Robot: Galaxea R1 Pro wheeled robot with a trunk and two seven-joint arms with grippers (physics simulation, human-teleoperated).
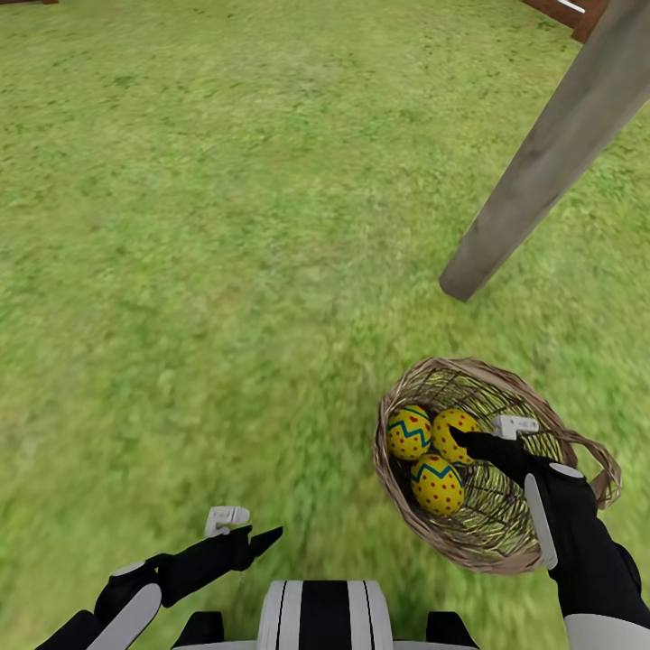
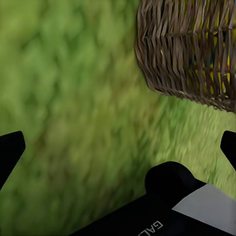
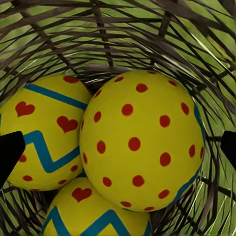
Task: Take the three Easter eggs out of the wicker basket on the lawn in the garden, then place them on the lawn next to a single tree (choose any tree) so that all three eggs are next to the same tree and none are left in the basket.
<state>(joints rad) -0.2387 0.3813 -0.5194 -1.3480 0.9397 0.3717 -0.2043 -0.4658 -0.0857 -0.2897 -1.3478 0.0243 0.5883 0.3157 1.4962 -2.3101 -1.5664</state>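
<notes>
Right gripper (image 1: 492, 435) fingers spread wide, nothing held: in the right wrist view the two dark fingertips (image 3: 11, 152) sit at the far left and right edges of the frame with the dotted egg (image 3: 141, 140) centred between them, not touching as far as I can tell. Left gripper (image 1: 253, 531) also spread and empty, low at lower left of the head view, over bare lawn (image 1: 181, 226).

All three eggs sit inside the wicker basket (image 1: 424, 528), lower right of the head view, clustered on its left side. The zigzag egg (image 1: 409, 432) is upper left, the dotted egg upper right at the right gripper's dark fingertip, and a third egg (image 1: 437, 484) is below them. The eggs touch one another.

Key relation: the dotted egg lies straight ahead along the right fingers' line, the widest part roughly level with the tips; long axis unclear from here. Right arm is inside the basket rim, so far nearer; left arm is well apart, its wrist view catching the basket's outer wall at upper right.

Wooden post (image 1: 542, 171) leans across upper right of the head view, base near the basket.

Judgement: step is grasping the first egg; none out yet. Neighbouring eggs crowd the closing path.
</notes>
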